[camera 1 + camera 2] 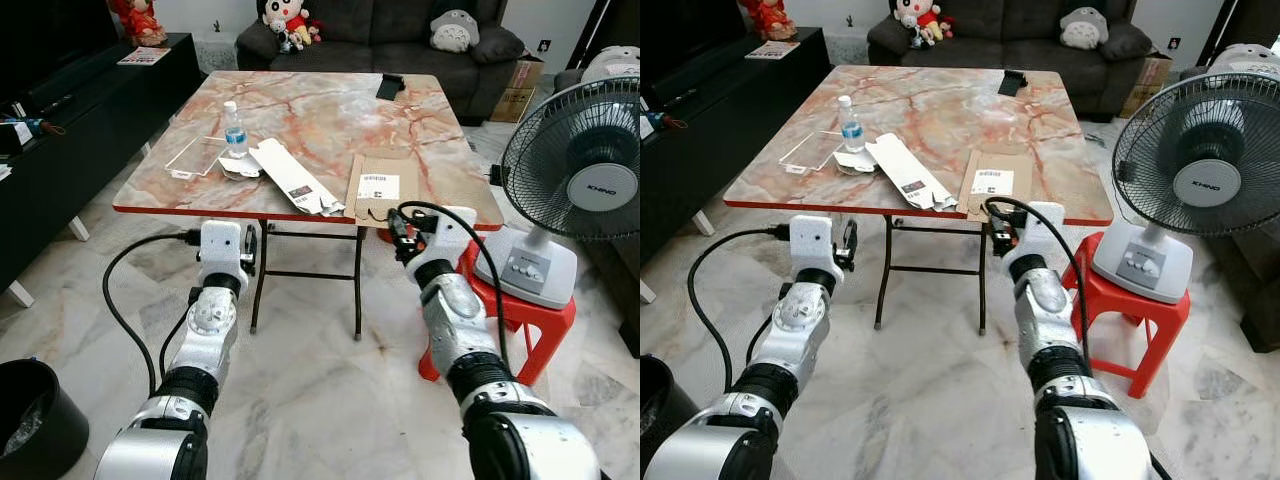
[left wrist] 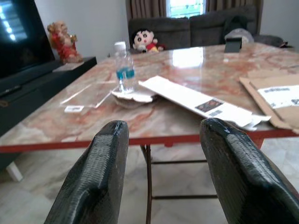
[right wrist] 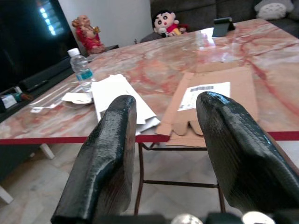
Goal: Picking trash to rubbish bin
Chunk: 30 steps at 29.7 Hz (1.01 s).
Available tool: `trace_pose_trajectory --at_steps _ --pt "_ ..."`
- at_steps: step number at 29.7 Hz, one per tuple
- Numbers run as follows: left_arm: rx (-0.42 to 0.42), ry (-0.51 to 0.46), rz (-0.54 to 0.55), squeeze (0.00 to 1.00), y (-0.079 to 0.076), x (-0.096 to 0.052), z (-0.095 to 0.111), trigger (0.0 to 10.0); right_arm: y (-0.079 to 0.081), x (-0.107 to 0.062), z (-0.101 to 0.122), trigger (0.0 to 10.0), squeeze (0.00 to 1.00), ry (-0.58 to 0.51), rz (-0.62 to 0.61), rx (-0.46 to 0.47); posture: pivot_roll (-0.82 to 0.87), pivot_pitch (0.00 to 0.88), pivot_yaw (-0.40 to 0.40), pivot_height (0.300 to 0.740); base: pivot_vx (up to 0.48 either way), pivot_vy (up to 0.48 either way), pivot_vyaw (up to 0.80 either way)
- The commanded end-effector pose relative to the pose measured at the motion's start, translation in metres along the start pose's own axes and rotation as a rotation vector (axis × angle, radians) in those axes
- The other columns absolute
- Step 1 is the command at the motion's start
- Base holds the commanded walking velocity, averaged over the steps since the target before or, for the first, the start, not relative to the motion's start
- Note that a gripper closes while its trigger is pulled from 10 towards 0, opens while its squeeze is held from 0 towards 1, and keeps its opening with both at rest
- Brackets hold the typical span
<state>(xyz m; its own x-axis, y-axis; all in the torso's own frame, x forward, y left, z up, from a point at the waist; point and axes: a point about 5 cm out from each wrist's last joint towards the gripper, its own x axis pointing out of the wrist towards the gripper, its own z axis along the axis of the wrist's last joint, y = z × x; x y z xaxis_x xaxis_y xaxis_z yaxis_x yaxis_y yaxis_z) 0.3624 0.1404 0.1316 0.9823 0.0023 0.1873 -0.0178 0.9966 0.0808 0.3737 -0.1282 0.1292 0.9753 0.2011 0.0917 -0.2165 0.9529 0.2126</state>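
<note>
- Trash on marble table: flattened white carton, brown cardboard sheet, water bottle standing upright beside the carton, clear plastic sheet next to it.
- Your left gripper sits just short of the table's near edge, fingers wide, holding nothing.
- Your right gripper faces the cardboard, fingers wide, empty too.
- Black bin on the floor at your far left.
- Fan on red stool to your right.
</note>
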Motion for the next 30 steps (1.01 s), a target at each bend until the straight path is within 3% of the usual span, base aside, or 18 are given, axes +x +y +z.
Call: trace_pose_trajectory --at_steps 1,6,13,17,21,30 --pt "-0.007 -0.040 0.009 0.00 -0.003 0.005 0.010 10.0 0.005 0.005 0.012 10.0 0.00 -0.046 0.022 -0.009 0.00 0.000 -0.011 0.740 0.405 0.000 0.00" --pt "-0.023 -0.051 -0.007 0.00 -0.011 0.003 0.013 10.0 0.006 0.007 0.017 10.0 0.00 -0.054 0.032 -0.022 0.00 0.000 -0.021 0.740 0.419 0.000 0.00" --pt "-0.024 -0.027 0.003 0.00 -0.009 -0.002 0.006 10.0 0.013 0.006 0.017 10.0 0.00 -0.060 0.069 -0.040 0.01 0.000 -0.032 0.740 0.423 0.000 0.00" --pt "-0.023 -0.036 -0.001 0.00 -0.010 -0.004 0.008 10.0 0.017 0.005 0.016 10.0 0.00 -0.064 0.088 -0.046 0.01 0.000 -0.033 0.740 0.424 0.000 0.60" --pt "-0.025 -0.043 -0.005 0.00 -0.012 -0.004 0.011 10.0 0.018 0.003 0.016 10.0 0.00 -0.066 0.093 -0.038 0.00 0.000 -0.032 0.740 0.426 0.000 0.69" --pt "-0.030 -0.057 -0.030 0.00 -0.021 -0.006 0.017 10.0 0.014 -0.005 0.011 10.0 0.00 -0.063 0.086 0.006 -0.04 0.005 -0.025 0.740 0.425 0.000 0.00"
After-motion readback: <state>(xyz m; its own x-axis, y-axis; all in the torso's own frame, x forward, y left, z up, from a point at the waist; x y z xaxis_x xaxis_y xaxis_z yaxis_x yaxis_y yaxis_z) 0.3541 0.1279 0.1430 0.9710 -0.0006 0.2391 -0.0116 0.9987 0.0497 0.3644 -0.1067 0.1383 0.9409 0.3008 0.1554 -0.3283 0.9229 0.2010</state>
